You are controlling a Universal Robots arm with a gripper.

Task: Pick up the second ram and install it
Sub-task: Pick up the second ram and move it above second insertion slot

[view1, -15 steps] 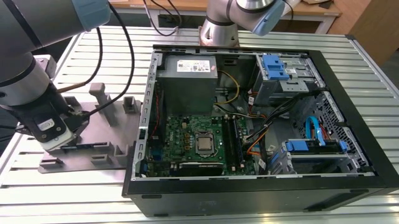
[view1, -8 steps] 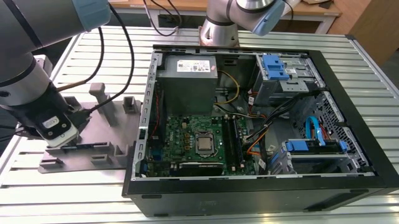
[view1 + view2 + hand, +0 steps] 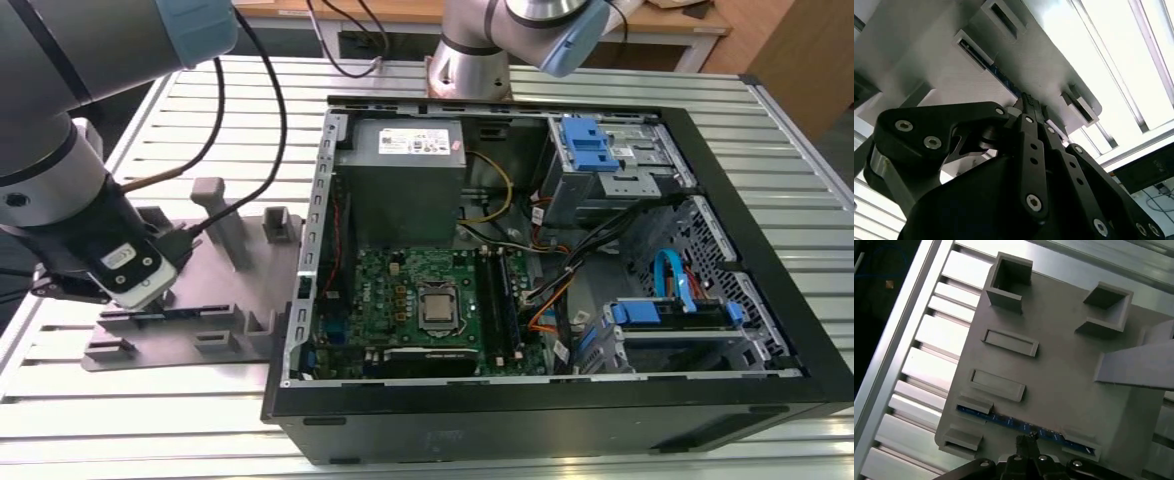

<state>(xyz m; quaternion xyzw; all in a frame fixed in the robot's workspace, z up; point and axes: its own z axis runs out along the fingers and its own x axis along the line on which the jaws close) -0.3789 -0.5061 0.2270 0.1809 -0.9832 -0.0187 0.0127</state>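
Note:
The second ram (image 3: 1004, 419) stands on its long edge in a grey fixture (image 3: 1064, 370), held between two small end holders. It shows as a thin dark blue strip, also seen as the ram's edge (image 3: 996, 72) in the second wrist view. My gripper (image 3: 1026, 439) is right over the middle of the strip, its black fingers (image 3: 1030, 107) pressed together at the tips with nothing visible between them. I cannot tell whether the tips touch the ram. In the exterior view the gripper (image 3: 134, 290) hangs low over the fixture (image 3: 214, 300) at that view's left.
An open computer case (image 3: 534, 250) with a green motherboard (image 3: 414, 300) lies to the exterior view's right of the fixture. Grey upright posts (image 3: 220, 220) rise from the fixture. Empty rectangular pockets (image 3: 1010, 342) sit on it. All rests on a slatted metal table (image 3: 160, 420).

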